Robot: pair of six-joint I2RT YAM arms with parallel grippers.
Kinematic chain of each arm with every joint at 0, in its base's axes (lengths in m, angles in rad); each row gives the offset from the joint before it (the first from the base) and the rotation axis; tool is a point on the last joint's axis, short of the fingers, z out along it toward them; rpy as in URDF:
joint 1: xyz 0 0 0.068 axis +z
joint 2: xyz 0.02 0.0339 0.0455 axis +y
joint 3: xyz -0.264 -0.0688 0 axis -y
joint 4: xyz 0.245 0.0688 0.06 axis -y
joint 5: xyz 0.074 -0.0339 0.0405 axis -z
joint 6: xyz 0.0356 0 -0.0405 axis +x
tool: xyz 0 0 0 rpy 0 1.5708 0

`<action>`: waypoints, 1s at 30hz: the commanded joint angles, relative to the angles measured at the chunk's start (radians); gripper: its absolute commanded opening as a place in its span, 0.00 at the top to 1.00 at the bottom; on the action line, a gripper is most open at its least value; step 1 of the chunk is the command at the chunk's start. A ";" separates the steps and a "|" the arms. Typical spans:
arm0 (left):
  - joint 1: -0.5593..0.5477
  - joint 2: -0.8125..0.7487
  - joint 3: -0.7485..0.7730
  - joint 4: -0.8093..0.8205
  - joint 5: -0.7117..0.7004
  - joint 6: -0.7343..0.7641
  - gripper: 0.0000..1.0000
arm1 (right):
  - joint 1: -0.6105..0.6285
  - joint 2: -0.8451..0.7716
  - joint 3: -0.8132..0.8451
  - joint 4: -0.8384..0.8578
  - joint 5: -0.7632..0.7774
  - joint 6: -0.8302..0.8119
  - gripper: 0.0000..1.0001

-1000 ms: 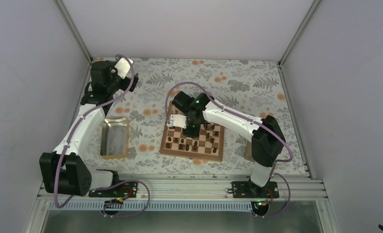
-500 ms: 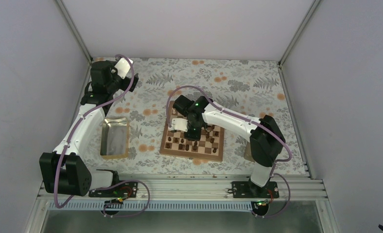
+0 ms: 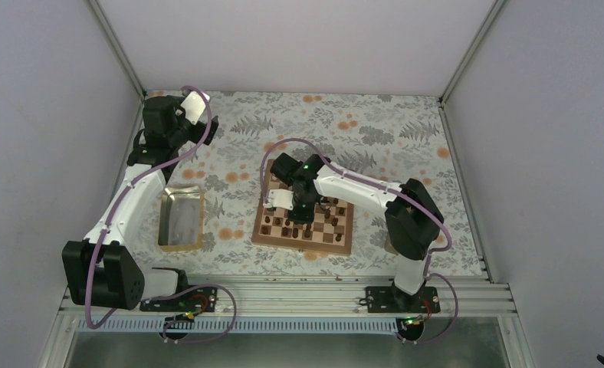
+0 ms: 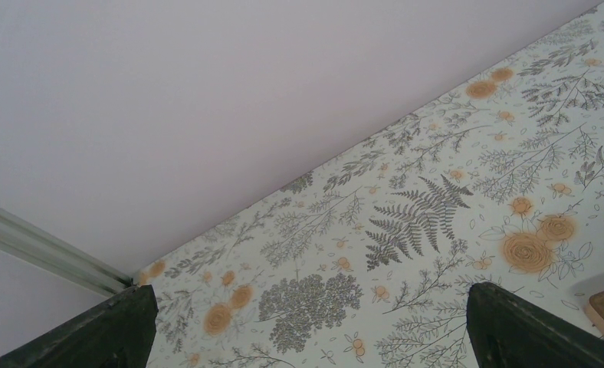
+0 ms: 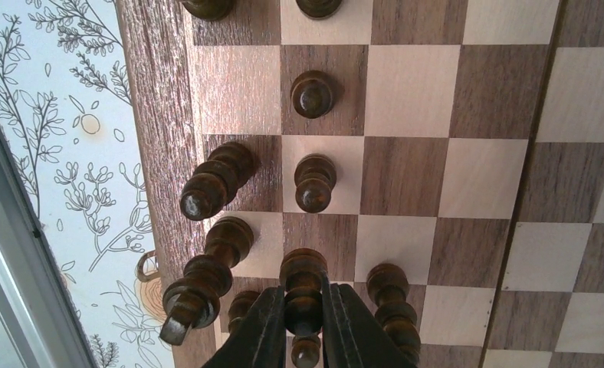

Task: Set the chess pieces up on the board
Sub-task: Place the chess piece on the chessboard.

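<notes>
- Now right gripper (image 5: pixel 303 297) pinched tight on a dark brown chessman (image 5: pixel 303 268), among other dark pieces (image 5: pixel 313 182) near the chessboard (image 5: pixel 406 176) border
- left gripper (image 4: pixel 308 295) spread wide, holding nothing, over floral table cover (image 4: pixel 406 222) at the far-left corner

Glossy turned wooden chess pieces (image 5: pixel 314 182), matt grained wooden board (image 5: pixel 406 176)

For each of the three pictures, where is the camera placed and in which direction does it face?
Top external: high behind the bases, looking down on the floral cloth, board and metal tray; left arm and right arm show.
Left wrist: on the raised left arm, facing cloth and a wall; open left fingers show.
Right wrist: just above the board, looking down; right fingers grip a dark piece.
Shared: top and right wrist both show the board.
</notes>
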 commanded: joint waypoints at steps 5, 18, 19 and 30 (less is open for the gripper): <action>0.006 -0.007 0.007 0.001 0.018 0.004 0.00 | 0.010 0.019 -0.027 0.019 -0.016 -0.010 0.86; 0.006 -0.007 0.006 0.001 0.017 0.004 0.00 | 0.002 0.026 -0.029 0.027 -0.008 -0.015 0.85; 0.006 -0.007 0.006 0.001 0.017 0.005 0.00 | 0.002 0.026 -0.028 0.027 -0.006 -0.015 0.85; 0.006 -0.007 0.007 0.001 0.020 0.006 0.00 | -0.003 0.028 -0.029 0.025 0.008 -0.015 0.81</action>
